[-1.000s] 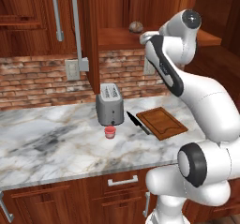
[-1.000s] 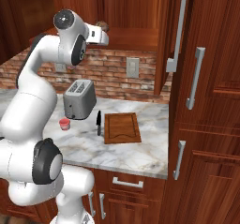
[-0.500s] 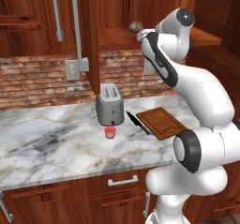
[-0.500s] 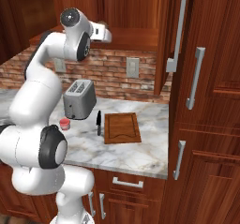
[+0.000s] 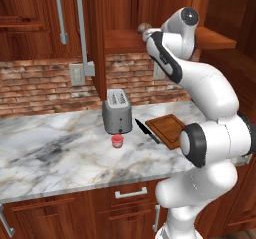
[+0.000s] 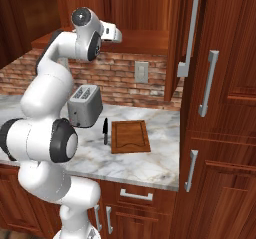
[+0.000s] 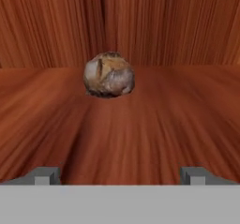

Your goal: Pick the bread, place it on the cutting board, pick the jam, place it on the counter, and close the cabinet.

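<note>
Toaster as landmark, standing upright on the marble surface against the brick wall. Left of toaster: long bare stretch of surface out to its thick front edge. Just in front of toaster, near its base: jam, upright, apart from the toaster. Right of toaster: dark-handled knife lying flat, then cutting board flat beside it, bare on top, its far end hidden behind the arm in the left base view. Right of the board in the right base view: short strip of surface ending at a tall cabinet side. Above toaster: open door of the cabinet jutting forward edge-on, silver bar handle on its face. Above and right of toaster, on the cabinet shelf: bread, alone, bare shelf on all sides and back wall close behind. Hand level with the shelf, fingertips spread wide and holding nothing, short of the bread. No readable writing or labels anywhere.
</note>
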